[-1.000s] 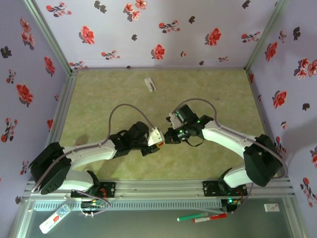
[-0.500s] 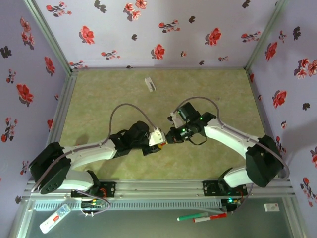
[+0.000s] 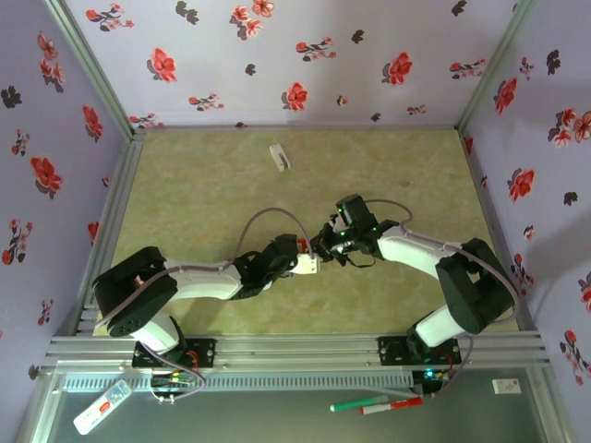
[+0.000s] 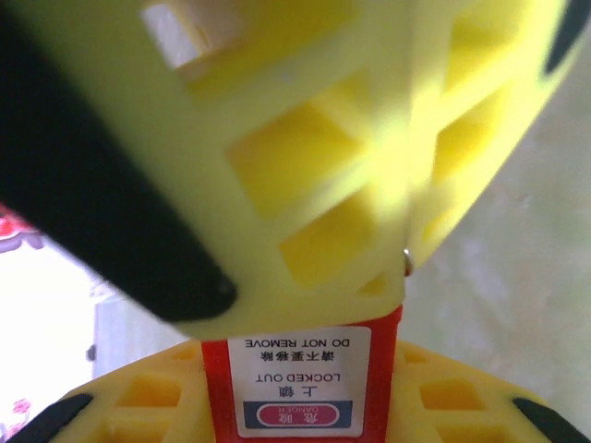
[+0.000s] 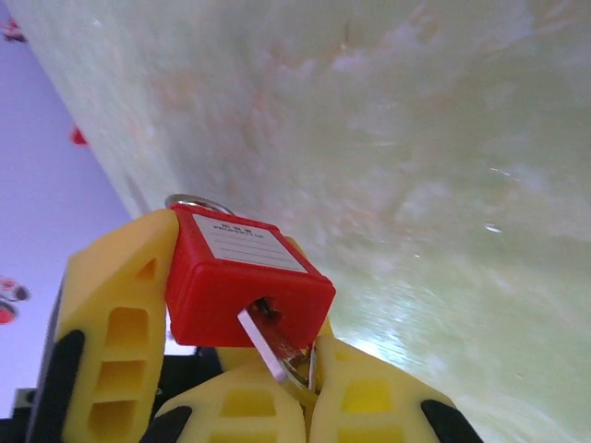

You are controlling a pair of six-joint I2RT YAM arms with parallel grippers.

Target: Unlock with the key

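The padlock [image 5: 249, 277] is showing a smooth, faintly glossy red plastic body with a white paper-like label [image 4: 300, 378] lying flat on it, while its shackle [image 5: 194, 200] and the key [image 5: 261, 343] are glinting as bare silvery metal. The left gripper's fingers [image 4: 323, 185] are looking like matt yellow moulded plastic, carrying dull black pads [image 4: 111, 240]. The table [image 5: 416, 138] is giving off a soft sheen across its smooth, marbled green-beige top, and the rails [image 3: 305, 346] are looking like brushed metal.

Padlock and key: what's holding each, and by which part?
Left fingers clamp the padlock by its red body. Right fingers pinch the key at its head end, blade in the padlock.
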